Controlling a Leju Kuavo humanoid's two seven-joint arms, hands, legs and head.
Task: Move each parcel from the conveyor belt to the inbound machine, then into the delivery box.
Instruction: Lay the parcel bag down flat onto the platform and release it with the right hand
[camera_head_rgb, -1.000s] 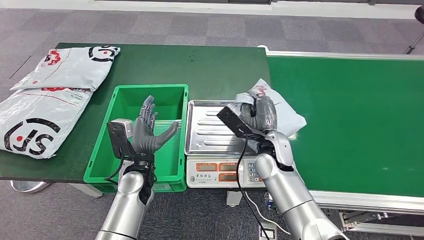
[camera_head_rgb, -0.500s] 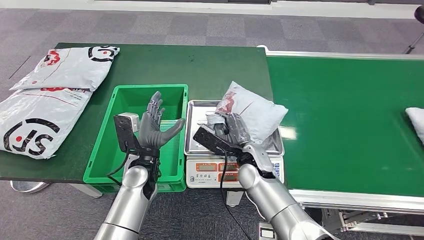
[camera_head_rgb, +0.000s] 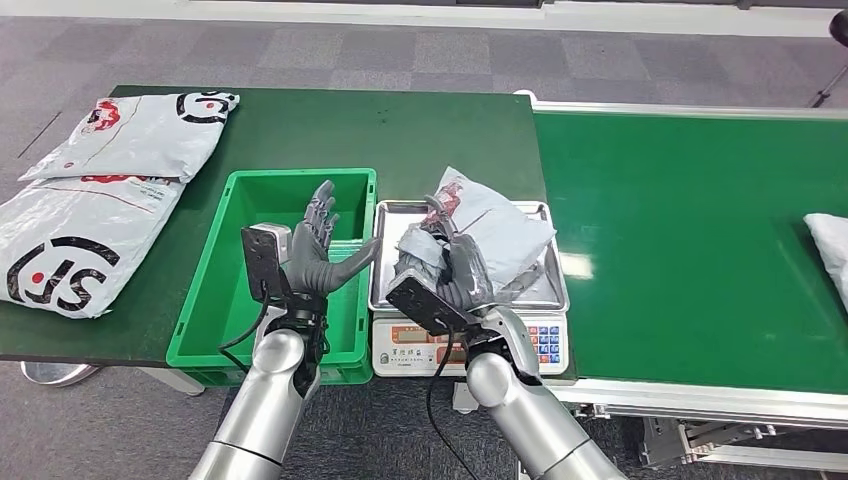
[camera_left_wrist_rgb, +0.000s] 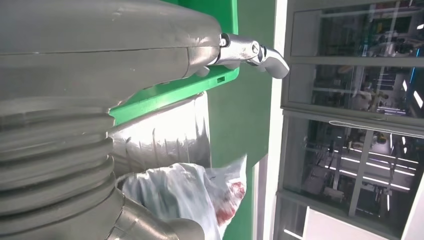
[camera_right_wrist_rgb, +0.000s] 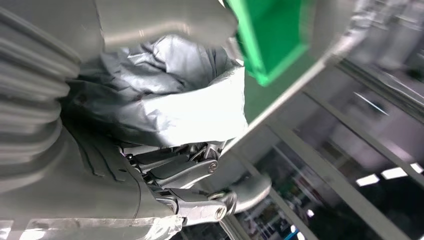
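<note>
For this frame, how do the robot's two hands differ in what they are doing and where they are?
The right hand is letting go of a grey parcel over the steel tray of the scale; the left hand holds nothing. The right hand's fingers are opening around the crumpled bag, while the left hand's fingers are spread, palm facing the parcel. The left hand hovers above the green box, beside the scale. Both carry a wrist camera.

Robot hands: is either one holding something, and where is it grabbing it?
The right robot hand is letting go of the grey parcel at its near, bunched-up end, over the scale tray. The left robot hand holds nothing.
</note>
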